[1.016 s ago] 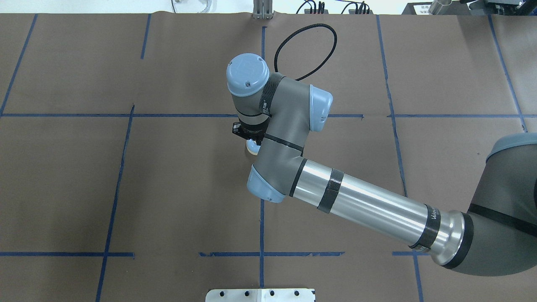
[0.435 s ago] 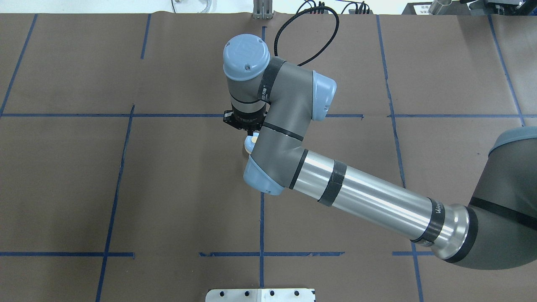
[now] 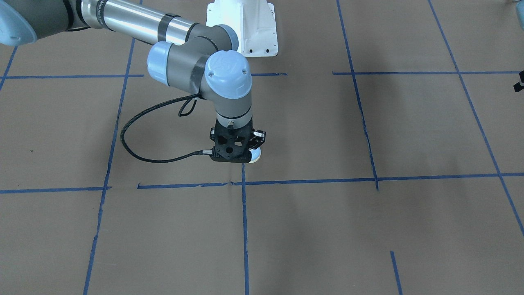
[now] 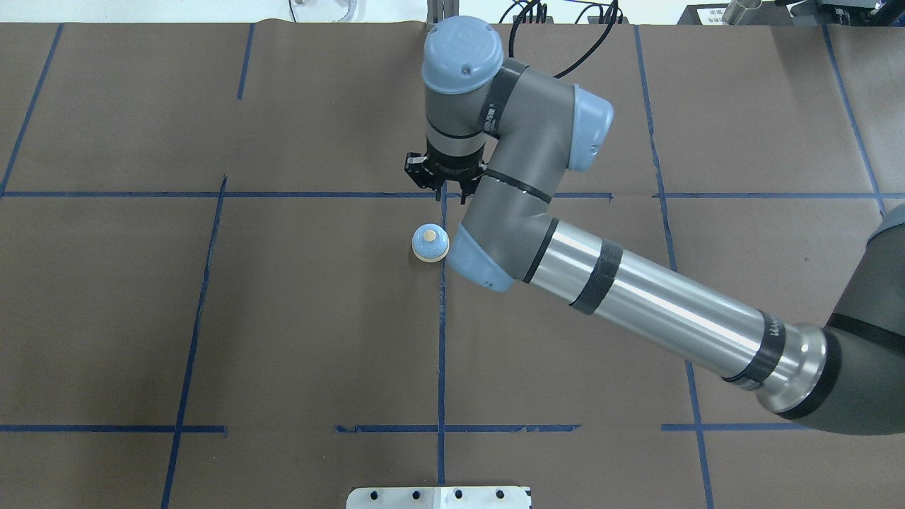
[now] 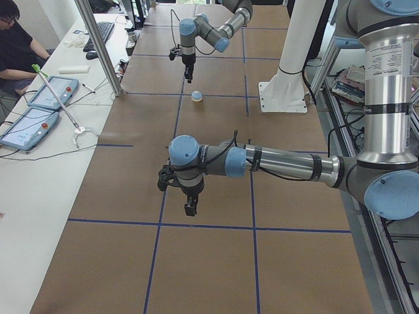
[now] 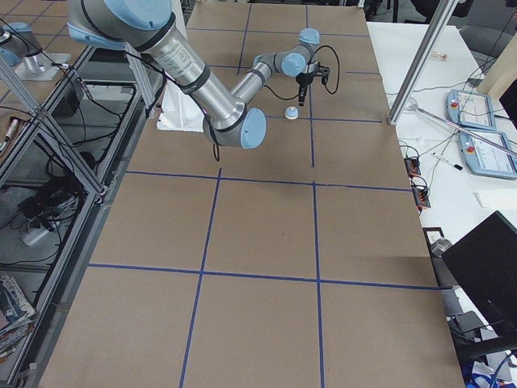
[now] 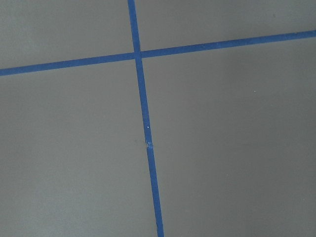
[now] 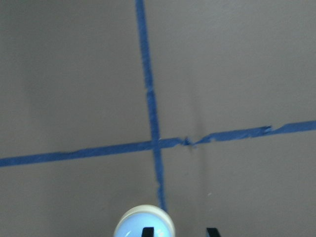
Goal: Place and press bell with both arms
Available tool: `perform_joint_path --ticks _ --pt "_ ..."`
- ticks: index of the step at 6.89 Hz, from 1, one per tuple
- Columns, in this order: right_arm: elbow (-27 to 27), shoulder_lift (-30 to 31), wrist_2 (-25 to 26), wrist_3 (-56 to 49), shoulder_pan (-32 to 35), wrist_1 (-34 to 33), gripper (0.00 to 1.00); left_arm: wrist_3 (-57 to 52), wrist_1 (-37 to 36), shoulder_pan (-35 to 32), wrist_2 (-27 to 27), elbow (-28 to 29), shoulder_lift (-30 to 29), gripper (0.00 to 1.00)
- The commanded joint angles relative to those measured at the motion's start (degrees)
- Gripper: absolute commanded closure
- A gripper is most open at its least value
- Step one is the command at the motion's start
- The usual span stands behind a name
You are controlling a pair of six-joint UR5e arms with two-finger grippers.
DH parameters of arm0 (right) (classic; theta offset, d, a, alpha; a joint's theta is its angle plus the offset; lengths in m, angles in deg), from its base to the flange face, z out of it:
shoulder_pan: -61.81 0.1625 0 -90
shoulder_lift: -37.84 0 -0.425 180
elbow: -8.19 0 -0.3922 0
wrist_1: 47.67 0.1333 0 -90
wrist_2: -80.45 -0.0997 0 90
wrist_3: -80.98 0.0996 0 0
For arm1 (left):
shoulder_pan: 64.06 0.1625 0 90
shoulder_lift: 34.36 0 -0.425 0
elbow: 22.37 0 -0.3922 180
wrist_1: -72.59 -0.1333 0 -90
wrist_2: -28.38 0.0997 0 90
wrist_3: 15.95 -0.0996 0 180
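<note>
1. While the bell (image 4: 430, 244) sits alone near the middle of the counter (image 4: 297, 332), a little closer to the far edge than to the robot's edge and well clear of every corner, keep an eye on the right arm (image 4: 636, 297). Its light-blue joint cap (image 4: 477, 267) shows just beside the bell from overhead, so I judge a low sweep could clip the bell and send it skidding.
2. Your right fingers (image 8: 147, 232) are spread apart with nothing between them. They hang raised off the bell, on its far-edge side. If you bring them down without centring first, a tip may land on the dome's slope. It could then slip off or shove the bell sideways.
3. Your left fingers (image 5: 190, 206) hang over the counter well apart from the bell, toward the left end. Only the side view shows them, so you cannot tell whether they are spread or closed. The left wrist camera sees only crossed blue tape (image 7: 143, 123) and no bell, so expect to steer the left arm (image 5: 281, 160) in without that view at first. If both arms head for one small target, they may knock each other.
4. The bell stands upright with its base ring (image 4: 423, 257) flat on the counter and its button (image 4: 429, 235) pointing straight up. It is round from above, so it has no long axis across the counter. Its only axis is the vertical one, so press straight down.
</note>
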Motion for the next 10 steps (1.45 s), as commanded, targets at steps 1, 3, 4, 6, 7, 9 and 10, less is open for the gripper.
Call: perform_joint_path --ticks 1,3,4,6,7,9,10 --pt "6.6 11.3 -7.4 -15.2 9.5 -0.1 0.00 0.1 -0.3 -0.1 0.0 1.1 1.0 0.00" --pt "7.3 19.9 -12.0 -33.9 19.3 -0.3 0.00 0.1 0.0 -0.1 0.6 2.0 2.6 0.00" --pt "9.6 25.7 -11.9 -43.0 22.7 -0.2 0.00 0.3 -0.6 -0.1 1.4 1.4 2.6 0.00" --pt "14.6 39.7 -12.5 -61.9 30.3 0.4 0.00 0.5 -0.7 -0.2 1.4 1.3 2.5 0.00" --pt "18.8 46.7 -14.6 -64.1 34.4 0.4 0.00 0.4 -0.6 -0.3 1.2 0.9 2.2 0.00" --pt "20.8 56.1 -20.6 -74.1 44.5 0.0 0.00 -6.3 -0.1 -2.4 0.6 1.5 2.5 0.00" --pt "21.0 60.7 -19.9 -75.6 47.2 0.3 0.00 -6.2 -0.6 -2.9 0.9 0.5 2.6 0.00"
